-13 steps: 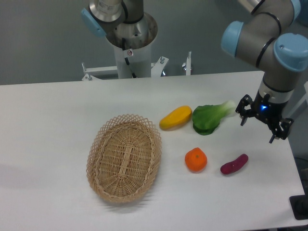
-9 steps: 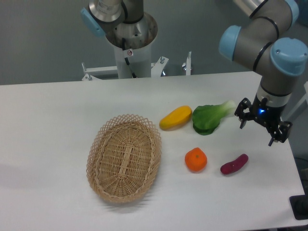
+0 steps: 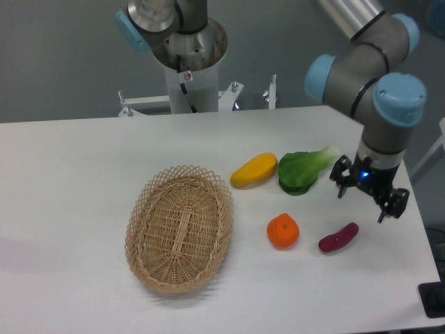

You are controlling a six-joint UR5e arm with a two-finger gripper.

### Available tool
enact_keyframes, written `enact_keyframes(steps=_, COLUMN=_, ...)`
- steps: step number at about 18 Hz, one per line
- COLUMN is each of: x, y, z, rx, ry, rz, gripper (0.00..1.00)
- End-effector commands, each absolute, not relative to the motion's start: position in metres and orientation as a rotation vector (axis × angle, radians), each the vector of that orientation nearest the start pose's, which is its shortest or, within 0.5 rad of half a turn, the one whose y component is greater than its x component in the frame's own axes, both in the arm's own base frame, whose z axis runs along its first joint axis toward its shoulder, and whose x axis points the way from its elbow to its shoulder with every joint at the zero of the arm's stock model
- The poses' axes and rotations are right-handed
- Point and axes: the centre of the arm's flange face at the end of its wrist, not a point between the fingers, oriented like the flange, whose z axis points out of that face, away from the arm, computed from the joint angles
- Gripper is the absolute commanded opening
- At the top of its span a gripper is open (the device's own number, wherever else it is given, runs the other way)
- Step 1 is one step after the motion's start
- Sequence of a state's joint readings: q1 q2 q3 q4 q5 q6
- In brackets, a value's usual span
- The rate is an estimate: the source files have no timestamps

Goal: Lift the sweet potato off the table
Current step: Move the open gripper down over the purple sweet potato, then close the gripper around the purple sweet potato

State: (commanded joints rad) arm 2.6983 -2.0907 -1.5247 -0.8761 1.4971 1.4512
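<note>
the tabletop (image 3: 76,160) carries a wicker basket (image 3: 179,227), taken as landmark, at centre-left. the gripper (image 3: 361,197), fingers spread wide and holding nothing, hangs far right of the basket. the sweet potato (image 3: 338,237) lies on the tabletop right of the basket and the orange (image 3: 283,231), just below the gripper.

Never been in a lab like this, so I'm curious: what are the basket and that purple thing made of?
The basket looks like woven wicker, tan and matte, with an open lattice rim. The sweet potato looks smooth and slightly glossy, so possibly a plastic replica; the picture cannot settle it.

Robot lab: pedestal-mounted arm (image 3: 368,76), white table (image 3: 83,181).
</note>
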Motion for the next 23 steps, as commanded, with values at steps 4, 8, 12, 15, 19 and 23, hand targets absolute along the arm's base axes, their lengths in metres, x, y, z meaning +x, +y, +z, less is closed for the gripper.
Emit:
enact_keyframes(steps=4, x=-0.555, y=0.430, z=0.245, rx=-2.960, ry=0.532, rz=0.328, gripper=1.00)
enact_keyframes(steps=8, x=-0.558, y=0.429, z=0.230, rx=-2.988, ry=0.658, rz=0.327, gripper=1.00)
enact_keyframes(steps=12, x=-0.557, y=0.434, z=0.209, rx=-2.986, ry=0.739, rz=0.290, gripper=1.00)
enact_keyframes(steps=15, x=-0.559, y=0.437, z=0.195, rx=-2.990, ry=0.743, rz=0.272, gripper=1.00)
enact_keyframes(steps=19, x=-0.558, y=0.438, z=0.187, rx=-2.982, ry=0.743, rz=0.301, gripper=1.00)
enact_keyframes(steps=23, x=-0.559, y=0.438, z=0.187, rx=-2.984, ry=0.743, rz=0.307, gripper=0.90)
